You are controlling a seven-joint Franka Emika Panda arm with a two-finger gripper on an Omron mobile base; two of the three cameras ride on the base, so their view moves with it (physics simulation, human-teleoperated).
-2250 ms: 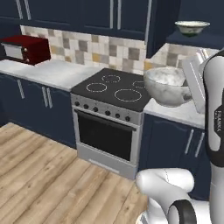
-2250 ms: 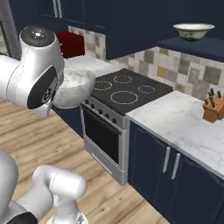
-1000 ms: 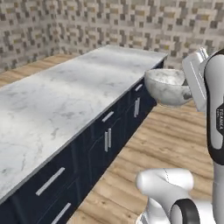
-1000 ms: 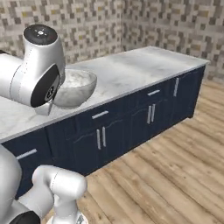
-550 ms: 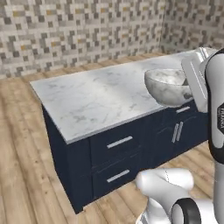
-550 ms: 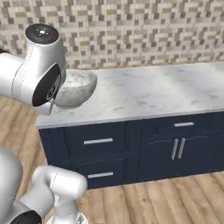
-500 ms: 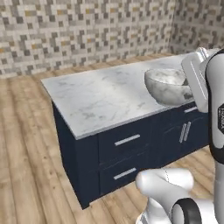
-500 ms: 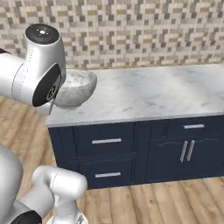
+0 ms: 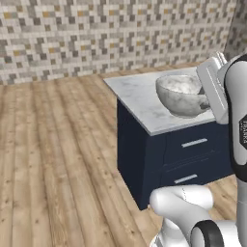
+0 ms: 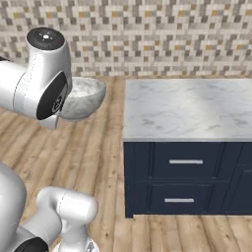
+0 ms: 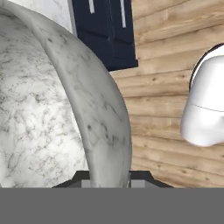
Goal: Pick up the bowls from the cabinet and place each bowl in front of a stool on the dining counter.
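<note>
A grey-white marbled stone bowl (image 9: 179,94) hangs in the air in front of the arm, higher than the worktop. My gripper (image 11: 107,178) is shut on its rim, and the rim runs up between the two fingertips in the hand view. From the right base view the bowl (image 10: 84,98) hangs over the wooden floor, left of the dining counter (image 10: 187,109). That counter (image 9: 139,94) is a white marble slab on a navy base with drawers. The cabinet and the stools are out of view.
Wooden plank floor (image 9: 53,159) spreads wide to the left of the counter's end. A mosaic-tiled wall (image 10: 147,34) closes the room behind. Two drawers with silver handles (image 10: 185,161) face the base.
The whole picture has swung as the base turns, so the counter's end and more floor now show. The bowl stays in the gripper at the same height.
</note>
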